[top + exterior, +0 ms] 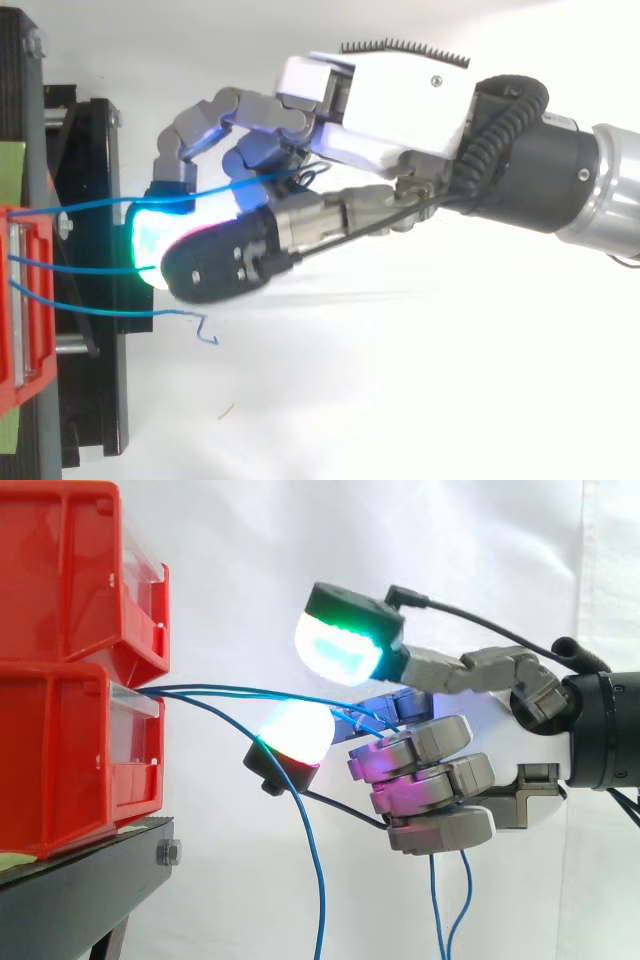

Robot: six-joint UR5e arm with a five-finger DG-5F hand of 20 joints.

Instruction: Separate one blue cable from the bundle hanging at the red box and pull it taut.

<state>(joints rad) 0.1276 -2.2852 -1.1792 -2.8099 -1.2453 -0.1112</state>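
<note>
a thin, glossy blue cable [240,689] runs almost level from the lower of two stacked hard-plastic red bins [60,750] into the hand [430,780], whose blocky grey fingers are curled tight around it. other blue strands [318,900] sag in loose curves. the rounded pads [340,645] glow green and white. the bins sit on a black stand [80,880] before a smooth white curtain [480,540].

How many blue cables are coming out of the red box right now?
3: the upper thin blue cable runs into the hand, the middle one vanishes under its pads, the lowest ends loose. Others may be hidden.
</note>
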